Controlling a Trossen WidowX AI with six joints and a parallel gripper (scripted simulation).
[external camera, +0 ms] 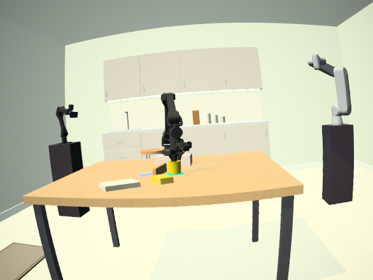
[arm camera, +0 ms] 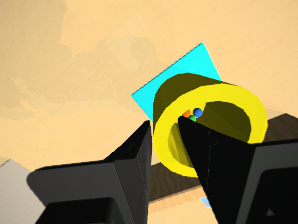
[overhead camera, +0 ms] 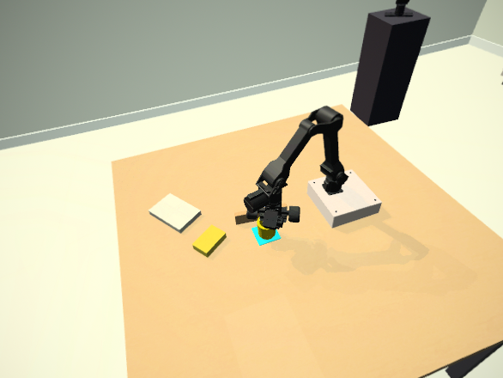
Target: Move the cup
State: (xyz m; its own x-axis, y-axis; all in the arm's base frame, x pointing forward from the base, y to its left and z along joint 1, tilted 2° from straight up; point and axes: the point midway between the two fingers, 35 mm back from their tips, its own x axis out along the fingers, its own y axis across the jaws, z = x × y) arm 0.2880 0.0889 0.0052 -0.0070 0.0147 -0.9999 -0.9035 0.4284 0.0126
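The yellow cup [overhead camera: 266,233] [external camera: 174,167] [arm camera: 215,93] stands upright on the cyan pad [overhead camera: 262,242] [arm camera: 197,59]. Orange, blue and green marbles [arm camera: 197,112] show inside it in the wrist view. My gripper [external camera: 175,160] [arm camera: 164,122] is at the cup's rim and partly open, one finger inside the cup and the other outside. A narrow gap shows between the outer finger and the cup wall. The blue pad [external camera: 145,174] [arm camera: 205,202] lies on the other side of the brown block and is hidden in the top view.
The upright brown block [overhead camera: 245,219] [external camera: 160,168] [arm camera: 172,182] stands close beside the cup, between the two pads. A yellow block [overhead camera: 209,240] [external camera: 162,179] and a flat white block [overhead camera: 175,211] [external camera: 119,184] lie on the table [overhead camera: 180,301]. My arm's white base [overhead camera: 360,199] is behind.
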